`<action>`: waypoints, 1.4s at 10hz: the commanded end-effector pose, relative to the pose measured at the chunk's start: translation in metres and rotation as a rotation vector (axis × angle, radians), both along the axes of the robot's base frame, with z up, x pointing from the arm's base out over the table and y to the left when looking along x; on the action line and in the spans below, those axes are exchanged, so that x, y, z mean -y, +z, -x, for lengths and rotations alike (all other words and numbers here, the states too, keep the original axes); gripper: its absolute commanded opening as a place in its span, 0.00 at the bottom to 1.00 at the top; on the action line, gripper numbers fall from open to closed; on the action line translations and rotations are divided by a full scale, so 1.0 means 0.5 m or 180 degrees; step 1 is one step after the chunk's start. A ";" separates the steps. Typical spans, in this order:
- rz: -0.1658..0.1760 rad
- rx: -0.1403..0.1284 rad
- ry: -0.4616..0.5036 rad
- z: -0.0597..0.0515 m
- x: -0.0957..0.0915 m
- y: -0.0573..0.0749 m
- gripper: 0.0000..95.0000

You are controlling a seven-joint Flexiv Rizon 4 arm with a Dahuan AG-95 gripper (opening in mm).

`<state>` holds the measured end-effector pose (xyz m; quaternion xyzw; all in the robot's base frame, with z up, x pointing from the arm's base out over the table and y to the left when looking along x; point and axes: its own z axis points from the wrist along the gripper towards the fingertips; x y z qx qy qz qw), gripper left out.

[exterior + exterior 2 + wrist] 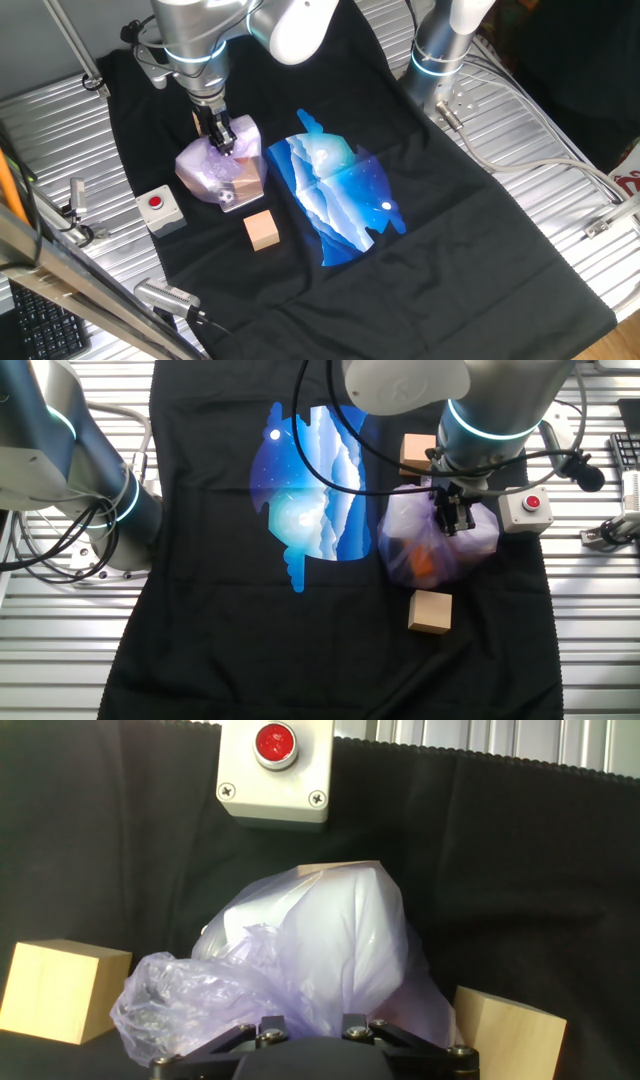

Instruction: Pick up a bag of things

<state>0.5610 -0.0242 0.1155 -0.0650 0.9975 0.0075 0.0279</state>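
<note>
The bag of things (pixel 212 172) is a pale purple, wrinkly plastic bag resting on the black cloth, with tan blocks showing through. It also shows in the other fixed view (pixel 425 555) and fills the middle of the hand view (pixel 320 945). My gripper (pixel 222 138) comes straight down onto the top of the bag. Its fingers stand close together with the gathered plastic pinched between them (pixel 452 520). In the hand view the fingertips show against the plastic (pixel 308 1018).
A bare wooden cube (pixel 263 230) lies in front of the bag and another (pixel 418 453) behind it. A grey box with a red button (pixel 160 208) stands to the bag's left. The cloth's blue-and-white print (pixel 335 185) lies to its right. A second arm's base (pixel 440 50) stands at the back.
</note>
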 end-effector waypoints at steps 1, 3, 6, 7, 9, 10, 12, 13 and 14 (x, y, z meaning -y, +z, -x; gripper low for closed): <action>0.0001 0.0001 -0.0002 -0.001 0.000 0.000 0.00; 0.0004 0.0001 -0.0007 -0.002 -0.001 0.001 0.00; 0.0005 -0.0005 -0.0005 -0.005 -0.002 0.007 0.00; 0.0004 -0.0005 -0.0007 -0.006 -0.002 0.007 0.00; 0.0004 -0.0004 -0.0020 -0.006 -0.002 0.008 0.00; -0.0001 0.0000 -0.0018 -0.006 -0.003 0.009 0.00; 0.0003 -0.0013 -0.0028 -0.008 -0.004 0.020 0.00; -0.0001 -0.0017 -0.0036 -0.011 -0.006 0.027 0.00; -0.0007 -0.0019 -0.0047 -0.015 -0.008 0.037 0.00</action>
